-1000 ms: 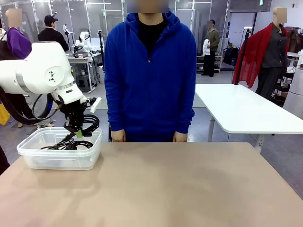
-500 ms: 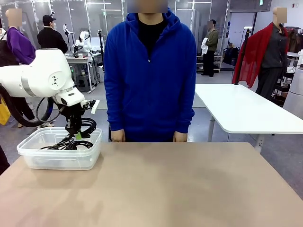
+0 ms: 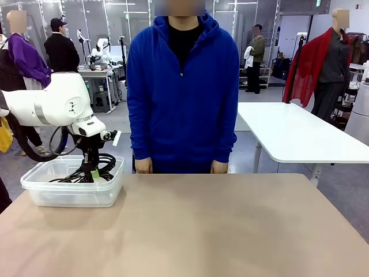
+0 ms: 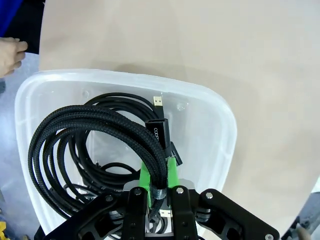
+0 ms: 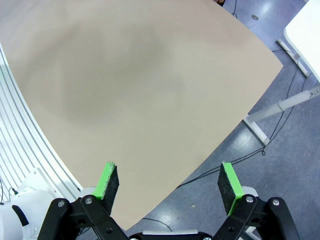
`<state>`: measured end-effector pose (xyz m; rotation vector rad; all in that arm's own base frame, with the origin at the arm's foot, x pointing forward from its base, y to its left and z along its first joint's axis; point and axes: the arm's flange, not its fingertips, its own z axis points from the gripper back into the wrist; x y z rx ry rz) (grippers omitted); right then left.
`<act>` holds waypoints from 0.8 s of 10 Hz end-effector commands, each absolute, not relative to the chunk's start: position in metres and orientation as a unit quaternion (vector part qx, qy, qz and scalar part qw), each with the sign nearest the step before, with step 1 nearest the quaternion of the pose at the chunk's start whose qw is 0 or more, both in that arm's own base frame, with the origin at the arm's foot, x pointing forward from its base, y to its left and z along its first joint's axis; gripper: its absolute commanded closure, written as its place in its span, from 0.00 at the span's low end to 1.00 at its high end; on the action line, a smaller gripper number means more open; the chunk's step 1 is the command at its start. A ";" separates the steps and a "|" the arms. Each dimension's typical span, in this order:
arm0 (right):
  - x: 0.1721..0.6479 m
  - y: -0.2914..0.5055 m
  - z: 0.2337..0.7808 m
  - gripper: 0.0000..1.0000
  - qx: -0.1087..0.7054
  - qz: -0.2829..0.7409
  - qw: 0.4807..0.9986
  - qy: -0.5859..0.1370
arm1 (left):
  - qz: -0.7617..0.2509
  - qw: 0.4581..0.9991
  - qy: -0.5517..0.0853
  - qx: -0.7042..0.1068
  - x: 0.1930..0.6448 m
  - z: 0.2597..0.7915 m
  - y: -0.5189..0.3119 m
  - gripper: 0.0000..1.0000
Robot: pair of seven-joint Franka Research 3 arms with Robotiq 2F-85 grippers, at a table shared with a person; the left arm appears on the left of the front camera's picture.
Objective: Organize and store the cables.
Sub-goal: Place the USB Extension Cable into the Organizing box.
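Front view: the left gripper (image 3: 92,172) had descended into the clear plastic bin (image 3: 34,186) since a second before, fingers clamped on a braided black cable coil (image 3: 102,164).

Left wrist view: that coil (image 4: 95,127) hung over other cables; release appeared imminent.

Right wrist view: the right gripper (image 5: 170,185) stood wide, empty, above the tan table (image 5: 130,90).

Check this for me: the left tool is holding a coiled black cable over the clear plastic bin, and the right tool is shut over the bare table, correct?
Not quite. The right tool is open, its green pads standing wide apart over the bare table, as the right wrist view shows. The rest holds: the left tool is shut on the coiled black cable over the clear plastic bin.
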<state>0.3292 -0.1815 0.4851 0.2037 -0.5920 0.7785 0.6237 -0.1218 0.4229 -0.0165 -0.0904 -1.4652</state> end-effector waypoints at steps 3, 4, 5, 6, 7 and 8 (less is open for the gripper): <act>0.331 -0.180 0.485 0.00 0.097 0.368 0.879 -0.288 | -0.643 0.766 -0.012 -0.021 0.639 0.413 -0.122 0.85; 0.331 -0.180 0.485 0.00 0.097 0.368 0.879 -0.288 | -0.642 0.766 -0.006 -0.026 0.640 0.410 -0.122 0.85; 0.331 -0.180 0.485 0.00 0.097 0.368 0.879 -0.288 | -0.644 0.765 -0.002 -0.030 0.639 0.408 -0.122 0.85; 0.331 -0.180 0.485 0.00 0.097 0.368 0.879 -0.288 | -0.643 0.766 0.003 -0.029 0.639 0.406 -0.122 0.82; 0.331 -0.180 0.485 0.00 0.097 0.368 0.879 -0.288 | -0.641 0.767 0.004 -0.029 0.638 0.406 -0.121 0.74; 0.331 -0.180 0.485 0.00 0.097 0.368 0.879 -0.288 | -0.638 0.770 0.003 -0.027 0.638 0.407 -0.121 0.68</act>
